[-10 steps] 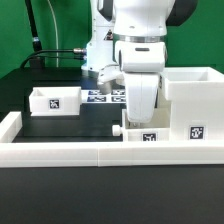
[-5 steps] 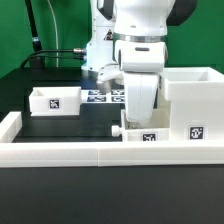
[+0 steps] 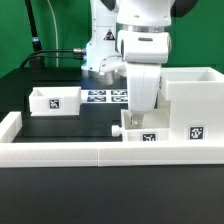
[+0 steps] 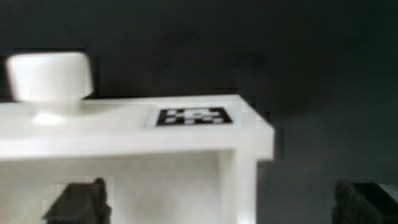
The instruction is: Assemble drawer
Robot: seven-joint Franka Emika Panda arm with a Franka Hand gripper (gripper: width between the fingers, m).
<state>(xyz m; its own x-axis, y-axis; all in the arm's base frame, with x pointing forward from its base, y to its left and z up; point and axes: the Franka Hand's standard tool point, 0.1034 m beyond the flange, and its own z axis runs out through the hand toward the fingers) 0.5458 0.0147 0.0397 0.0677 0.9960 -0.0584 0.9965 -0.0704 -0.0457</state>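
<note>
A small white tray point(image 3: 147, 131) with a round knob point(image 3: 121, 129) and a square tag stands just behind the front rail, beside the large boxy casing point(image 3: 190, 100) at the exterior view's right. My gripper point(image 3: 143, 115) straddles this tray's back wall. In the wrist view the tray point(image 4: 125, 130), its knob point(image 4: 48, 85) and its tag point(image 4: 192, 116) show close up. My gripper point(image 4: 222, 203) is open and holds nothing. One dark fingertip point(image 4: 75, 202) is inside the tray and the other over the black table. A second tray point(image 3: 55, 100) stands at the exterior view's left.
The long low white rail point(image 3: 80, 152) edges the table's front and left side. The marker board point(image 3: 105, 96) lies flat behind the gripper, by the robot's base. A black cable runs along the back left.
My gripper has moved a little up. The trays and casing have not moved.
</note>
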